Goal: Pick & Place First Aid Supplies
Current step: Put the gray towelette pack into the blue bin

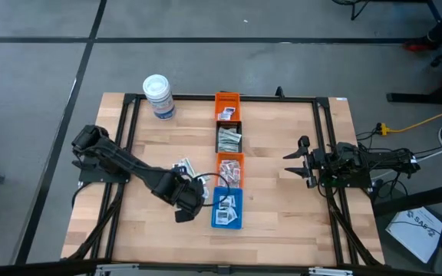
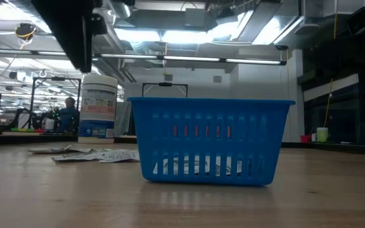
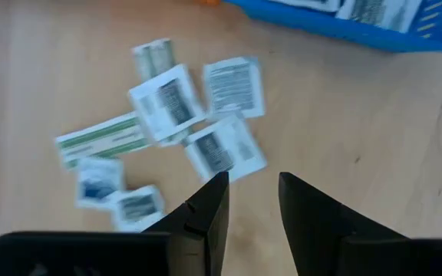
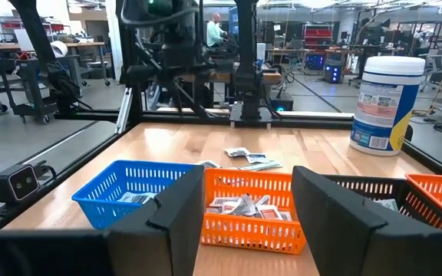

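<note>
A loose cluster of small flat white packets (image 3: pixel 167 107) with dark print, together with two narrow pale green strips (image 3: pixel 98 140), is seen lying flat and partly overlapped on the bare wooden tabletop.

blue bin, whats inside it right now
The blue bin holds a few flat white packets with dark print, lying on its floor. Whatever lies under the top packets is covered. No gripper is inside it.
</note>
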Tool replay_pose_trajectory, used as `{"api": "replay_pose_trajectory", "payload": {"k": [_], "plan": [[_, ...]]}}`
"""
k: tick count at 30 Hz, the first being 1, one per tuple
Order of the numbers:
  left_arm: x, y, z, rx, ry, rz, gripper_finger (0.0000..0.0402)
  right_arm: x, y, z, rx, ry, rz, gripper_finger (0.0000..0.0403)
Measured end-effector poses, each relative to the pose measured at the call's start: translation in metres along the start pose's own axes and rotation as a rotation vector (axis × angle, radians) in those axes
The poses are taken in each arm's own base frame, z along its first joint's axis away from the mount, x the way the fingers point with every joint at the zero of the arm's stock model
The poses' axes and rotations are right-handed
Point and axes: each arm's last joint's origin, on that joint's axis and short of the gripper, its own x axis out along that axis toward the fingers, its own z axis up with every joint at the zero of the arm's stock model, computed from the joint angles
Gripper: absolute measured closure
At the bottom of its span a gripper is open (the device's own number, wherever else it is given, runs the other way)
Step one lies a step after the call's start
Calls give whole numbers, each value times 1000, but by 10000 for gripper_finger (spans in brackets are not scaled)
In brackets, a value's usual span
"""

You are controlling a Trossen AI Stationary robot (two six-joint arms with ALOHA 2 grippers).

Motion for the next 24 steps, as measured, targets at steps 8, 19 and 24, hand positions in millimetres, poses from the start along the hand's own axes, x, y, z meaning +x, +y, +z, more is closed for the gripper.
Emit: {"api": "replay_pose_trajectory", "payload": {"k": [8, 19, 24], "plan": [[35, -11, -13, -9, -104, -46, 295, 0, 0, 0, 0, 0, 0, 208], [70, -12, -43, 30, -63, -90, 293, 0, 0, 0, 0, 0, 0, 208], [76, -11, -49, 37, -73, -71, 294, 0, 0, 0, 0, 0, 0, 208]]}}
